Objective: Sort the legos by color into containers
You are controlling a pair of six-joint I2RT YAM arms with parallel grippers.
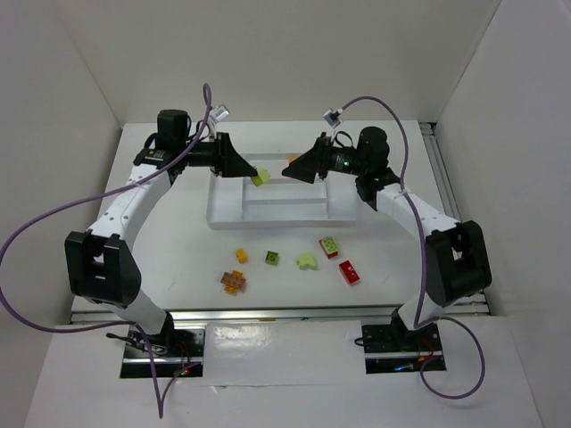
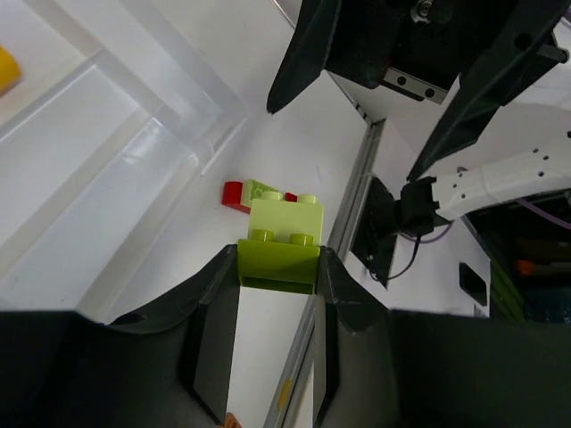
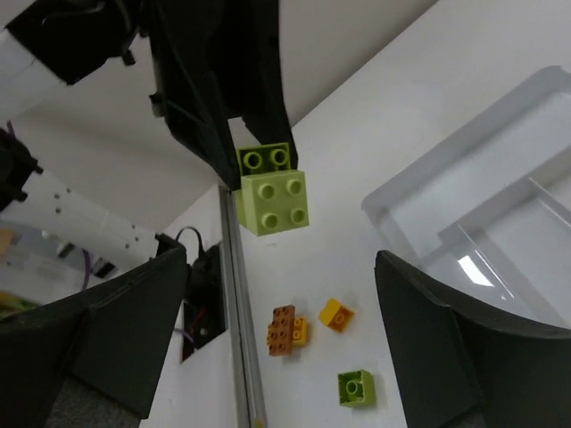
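While left jaws pinch a lime brick [image 2: 278, 254] at the tray [image 1: 268, 221], right jaws gape empty. Several legos [image 1: 349, 272] lie unsorted on the surface [image 1: 178, 241].

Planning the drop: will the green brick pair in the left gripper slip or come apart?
Probably stiff: the green pair looks unsquashed in the left gripper. Only the darker brick looks clamped; the pale one seems joined only by studs, so a knock might separate them. Smooth sides may slip a little.

The white table [image 1: 178, 250] carries the tray [image 1: 268, 220] and loose legos [image 1: 308, 261].
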